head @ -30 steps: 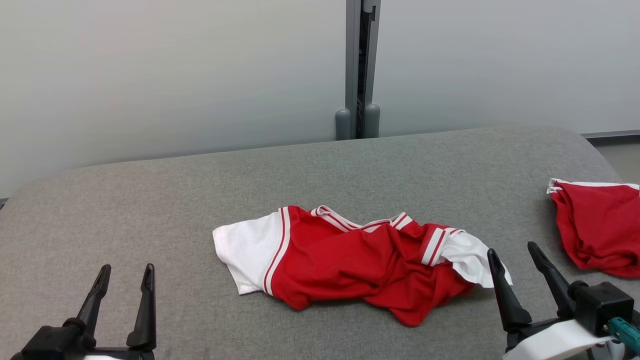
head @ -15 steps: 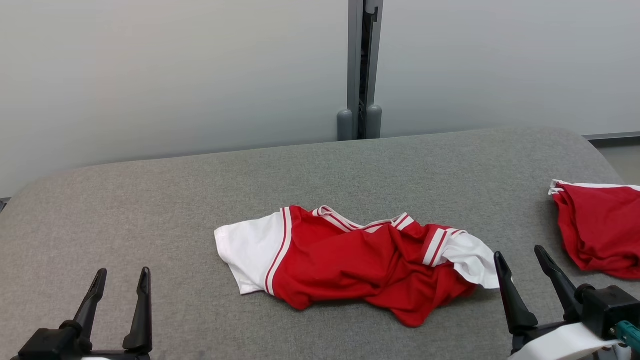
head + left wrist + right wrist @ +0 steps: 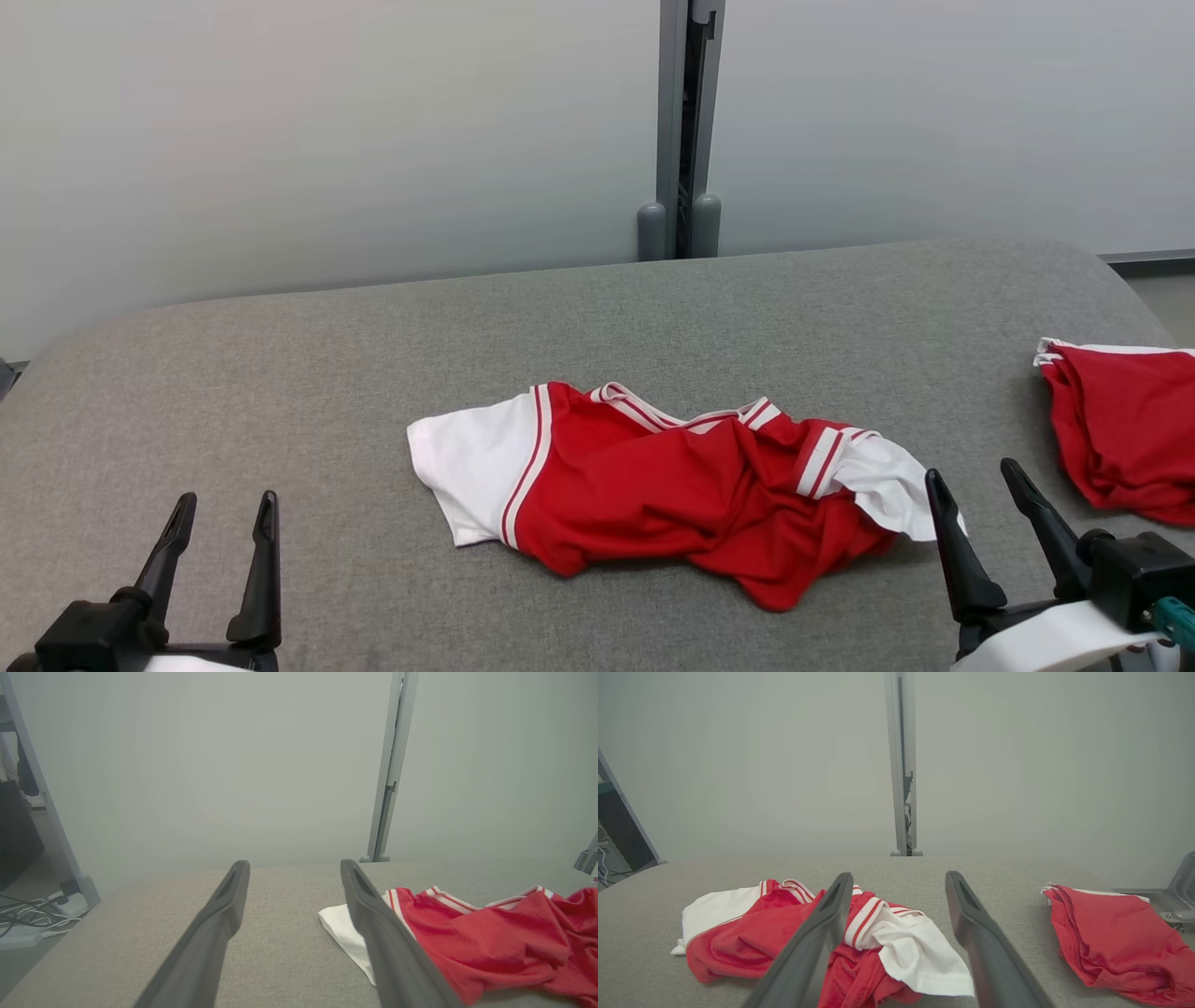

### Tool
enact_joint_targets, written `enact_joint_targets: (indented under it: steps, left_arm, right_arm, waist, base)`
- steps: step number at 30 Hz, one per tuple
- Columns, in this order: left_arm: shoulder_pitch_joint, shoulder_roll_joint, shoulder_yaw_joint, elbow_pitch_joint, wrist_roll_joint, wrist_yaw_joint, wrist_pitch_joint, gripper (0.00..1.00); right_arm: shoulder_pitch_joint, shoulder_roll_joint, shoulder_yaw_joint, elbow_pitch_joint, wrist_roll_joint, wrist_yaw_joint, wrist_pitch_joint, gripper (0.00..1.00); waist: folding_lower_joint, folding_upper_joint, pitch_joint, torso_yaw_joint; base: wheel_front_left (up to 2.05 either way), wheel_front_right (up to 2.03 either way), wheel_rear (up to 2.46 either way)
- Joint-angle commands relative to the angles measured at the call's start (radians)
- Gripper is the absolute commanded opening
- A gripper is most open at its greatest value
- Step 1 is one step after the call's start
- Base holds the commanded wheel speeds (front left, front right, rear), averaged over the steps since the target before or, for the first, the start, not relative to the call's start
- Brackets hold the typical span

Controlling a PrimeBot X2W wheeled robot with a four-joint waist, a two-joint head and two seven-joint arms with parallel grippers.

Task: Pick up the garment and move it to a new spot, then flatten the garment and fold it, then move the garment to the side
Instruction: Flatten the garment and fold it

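A crumpled red garment (image 3: 672,485) with white sleeves and striped trim lies at the middle of the grey padded table (image 3: 373,336). It also shows in the left wrist view (image 3: 490,942) and the right wrist view (image 3: 784,924). My left gripper (image 3: 224,509) stands open at the lower left, well apart from the garment, fingers empty. My right gripper (image 3: 971,481) is open at the lower right, just beside the garment's white right sleeve (image 3: 882,481), nothing between its fingers. Both pairs of fingers rise empty in their own wrist views, left (image 3: 294,870) and right (image 3: 899,882).
A second red cloth (image 3: 1125,429) lies folded at the table's right edge, also in the right wrist view (image 3: 1106,933). A grey post (image 3: 686,131) stands behind the table against pale wall panels. Cables (image 3: 23,910) lie on the floor left of the table.
The head camera has shifted a little, so the whole scene sits slightly lower and to the right. Both grippers have stayed at about the same height. The garment has not moved.
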Motion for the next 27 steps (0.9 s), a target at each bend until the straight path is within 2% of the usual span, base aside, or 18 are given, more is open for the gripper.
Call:
enact_joint_targets:
  steps: [1,10,16,27]
  left_arm:
    - [-0.02,0.006,0.001,0.0,0.001,0.0,-0.006,1.0]
    - [-0.05,-0.005,-0.009,-0.014,0.006,0.003,-0.01,1.0]
    - [-0.11,-0.017,-0.026,-0.012,0.012,-0.014,-0.016,1.0]
    - [-0.271,-0.075,-0.059,0.059,0.017,-0.094,-0.048,1.0]
  right_arm:
    - [-0.012,-0.003,-0.003,0.0,0.007,0.0,0.002,1.0]
    - [-0.061,-0.011,0.012,0.027,0.024,0.0,0.001,1.0]
    - [-0.182,-0.08,0.098,0.136,0.116,0.0,0.009,1.0]
    - [-0.561,-0.245,0.326,0.42,0.265,0.0,0.072,1.0]
  waist:
    - [0.0,0.0,0.001,0.002]
    - [0.0,0.0,0.026,0.051]
    - [0.0,0.0,0.076,0.144]
    - [0.0,0.0,0.246,0.312]
  base:
    - [0.0,0.0,0.0]
    - [0.0,0.0,0.0]
    - [0.0,0.0,0.0]
    - [0.0,0.0,0.0]
